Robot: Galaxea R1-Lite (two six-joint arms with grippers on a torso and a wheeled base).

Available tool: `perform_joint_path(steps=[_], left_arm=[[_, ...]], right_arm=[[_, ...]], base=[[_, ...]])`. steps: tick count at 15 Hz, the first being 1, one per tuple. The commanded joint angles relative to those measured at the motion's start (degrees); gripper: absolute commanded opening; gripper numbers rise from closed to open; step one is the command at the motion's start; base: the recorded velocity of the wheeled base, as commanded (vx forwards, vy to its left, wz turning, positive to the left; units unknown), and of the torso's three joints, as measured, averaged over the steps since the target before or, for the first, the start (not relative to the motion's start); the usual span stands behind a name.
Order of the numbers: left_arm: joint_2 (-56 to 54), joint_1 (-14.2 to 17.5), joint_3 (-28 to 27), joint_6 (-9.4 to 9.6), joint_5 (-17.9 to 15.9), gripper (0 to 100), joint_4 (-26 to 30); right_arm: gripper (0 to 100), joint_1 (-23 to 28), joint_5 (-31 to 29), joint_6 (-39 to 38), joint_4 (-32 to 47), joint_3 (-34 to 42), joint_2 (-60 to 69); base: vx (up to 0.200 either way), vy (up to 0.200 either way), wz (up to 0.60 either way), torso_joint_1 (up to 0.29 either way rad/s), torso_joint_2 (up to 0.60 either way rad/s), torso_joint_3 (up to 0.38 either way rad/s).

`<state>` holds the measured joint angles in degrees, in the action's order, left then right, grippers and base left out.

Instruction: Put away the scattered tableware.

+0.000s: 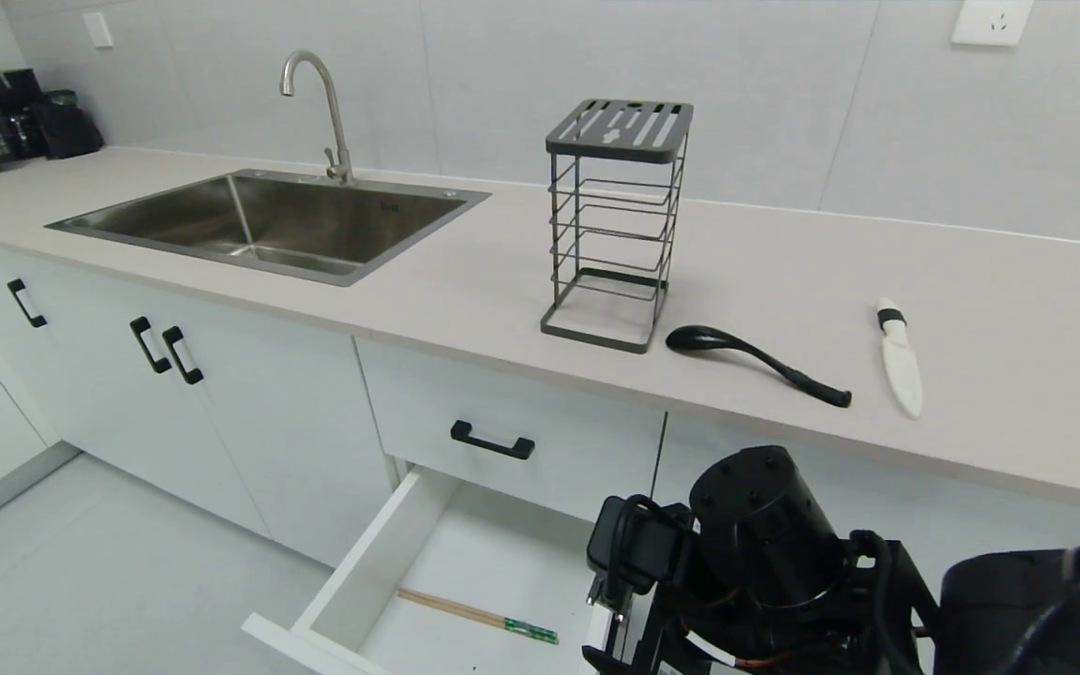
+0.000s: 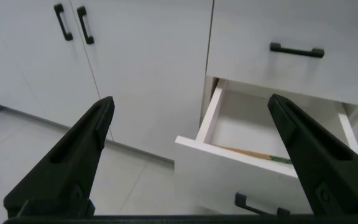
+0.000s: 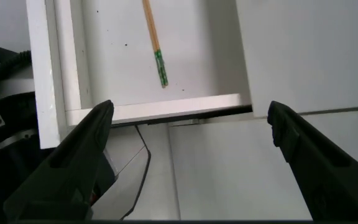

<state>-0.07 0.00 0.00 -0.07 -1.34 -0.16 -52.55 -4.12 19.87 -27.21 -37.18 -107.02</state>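
The counter (image 1: 465,281) carries a grey wire rack (image 1: 615,225). A glossy black ladle (image 1: 756,361) lies just beside it, and a white, black-banded knife (image 1: 900,356) lies near. Below, the open white drawer (image 1: 364,551) holds wooden, green-tipped chopsticks (image 1: 479,614). The left gripper (image 2: 189,99) and right gripper (image 3: 189,106) are both spread and empty.

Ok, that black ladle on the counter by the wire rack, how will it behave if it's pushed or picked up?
The black ladle looks rigid, so it should lift without drooping. Its glossy, rounded bowl rests on the smooth counter, so a push would probably spin or slide it. The thin handle may slip in a grip.
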Motion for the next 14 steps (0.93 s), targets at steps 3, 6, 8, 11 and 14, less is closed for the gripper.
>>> perform_joint_path(steps=[3,6,8,11,14], left_arm=[[0.1,0.0,0.0,-0.01,0.0,100,0.0],[0.1,0.0,0.0,-0.01,0.0,100,0.0],[0.1,0.0,0.0,-0.01,0.0,100,0.0],[0.1,0.0,0.0,-0.01,0.0,100,0.0],[0.1,0.0,0.0,-0.01,0.0,100,0.0]], right_arm=[[100,0.0,0.0,0.1,0.0,-0.6,-0.6],[100,0.0,0.0,-0.1,0.0,-0.9,-1.0],[100,0.1,0.0,-0.2,0.0,-1.8,-1.8],[100,0.1,0.0,-0.2,0.2,-3.3,-2.8],[100,0.2,0.0,-0.2,0.4,-3.4,-3.2]], base=[[0.0,0.0,0.0,0.093,-0.48,-0.219],[0.0,0.0,0.0,0.374,-0.48,-0.229],[0.0,0.0,0.0,0.337,-0.48,-0.247],[0.0,0.0,0.0,0.287,-0.51,-0.246],[0.0,0.0,0.0,0.282,-0.53,-0.258]])
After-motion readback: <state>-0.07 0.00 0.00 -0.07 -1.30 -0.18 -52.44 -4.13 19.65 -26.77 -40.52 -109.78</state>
